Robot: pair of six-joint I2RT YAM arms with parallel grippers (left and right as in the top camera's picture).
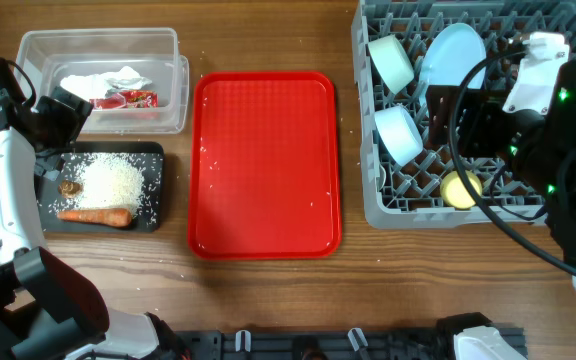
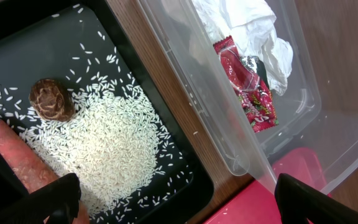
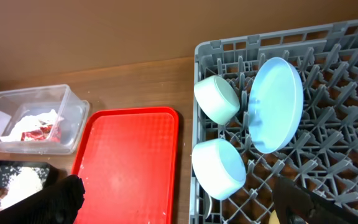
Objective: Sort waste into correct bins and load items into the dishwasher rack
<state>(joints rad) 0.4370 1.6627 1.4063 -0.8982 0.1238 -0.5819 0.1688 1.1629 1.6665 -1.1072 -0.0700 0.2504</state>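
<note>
The clear tub [image 1: 98, 38] holds crumpled tissue [image 1: 108, 80] and a red wrapper [image 2: 250, 87]. The black tray [image 1: 153, 190] holds rice [image 2: 110, 143], a brown lump [image 2: 51, 99] and the carrot [image 1: 96, 215]. The grey rack [image 1: 368, 200] holds a pale green bowl [image 3: 216, 98], a light blue plate [image 3: 277, 104], a light blue bowl [image 3: 219, 168] and a yellow cup [image 1: 460, 188]. My left gripper [image 2: 185, 205] is open and empty above the tray's edge beside the tub. My right gripper [image 3: 182, 205] is open and empty above the rack. I cannot make out the spoon.
A large flat red tray [image 1: 266, 165] lies between the bins and the rack, with nothing on it. The right arm [image 1: 568, 120] and its cables cover the rack's right side. Bare wooden table runs along the front.
</note>
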